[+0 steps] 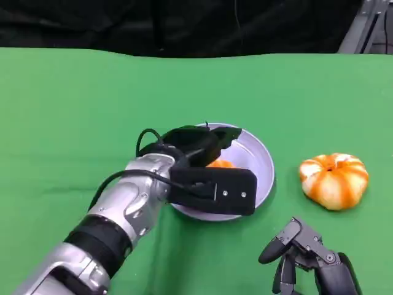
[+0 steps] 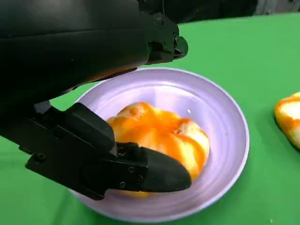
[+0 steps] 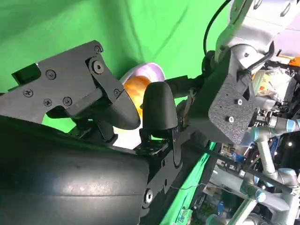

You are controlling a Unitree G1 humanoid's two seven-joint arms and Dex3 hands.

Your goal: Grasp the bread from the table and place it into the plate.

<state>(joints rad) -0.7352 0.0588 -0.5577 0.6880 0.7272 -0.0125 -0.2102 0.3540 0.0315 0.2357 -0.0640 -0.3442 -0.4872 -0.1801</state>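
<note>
Bread (image 2: 159,140) sits in the plate (image 2: 225,117), mostly hidden in the head view behind the left hand (image 1: 199,147), whose fingers (image 2: 159,173) are spread open over it. The right hand (image 1: 307,255), fingers curled and holding nothing, is cut off low on the worktop (image 1: 73,110). Another bread (image 1: 333,180) lies beside the plate.

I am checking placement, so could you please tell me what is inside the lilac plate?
One orange-glazed bread roll lies in the lilac plate; the left hand covers its near side.
</note>
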